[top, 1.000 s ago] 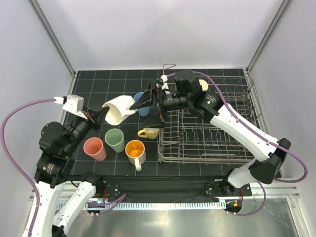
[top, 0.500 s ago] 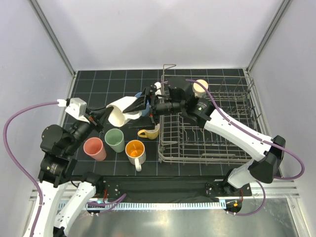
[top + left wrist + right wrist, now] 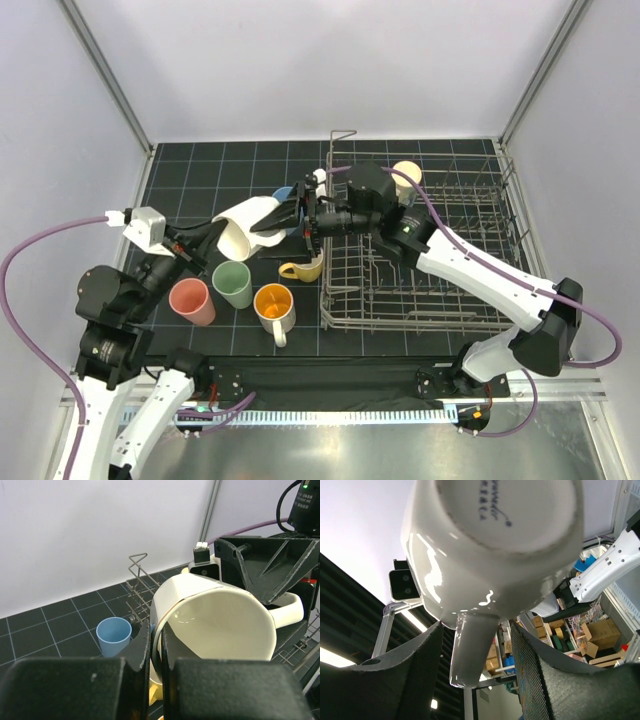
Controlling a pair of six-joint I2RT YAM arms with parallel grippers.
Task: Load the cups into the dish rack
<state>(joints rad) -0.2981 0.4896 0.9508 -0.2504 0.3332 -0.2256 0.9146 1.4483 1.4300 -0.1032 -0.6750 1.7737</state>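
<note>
The left arm [image 3: 120, 290] angles forward and to the right, its left end effector [image 3: 212, 236] clamped tight on the rim of a white mug [image 3: 243, 224]. The right arm [image 3: 480, 270] stretches leftward. The right end effector [image 3: 283, 213] has its fingers [image 3: 415, 680] parted, straddling the mug's handle with a gap on either side.

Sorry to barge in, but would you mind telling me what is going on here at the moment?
It looks like a handover. The left hand grips a white mug by its rim, off the mat beside the dish rack. The right hand has its fingers either side of the mug's handle, gaps showing, not clamped yet. A cream cup sits in the rack. On the mat: pink cup, green cup, blue cup, yellow mug, orange-lined mug.
</note>
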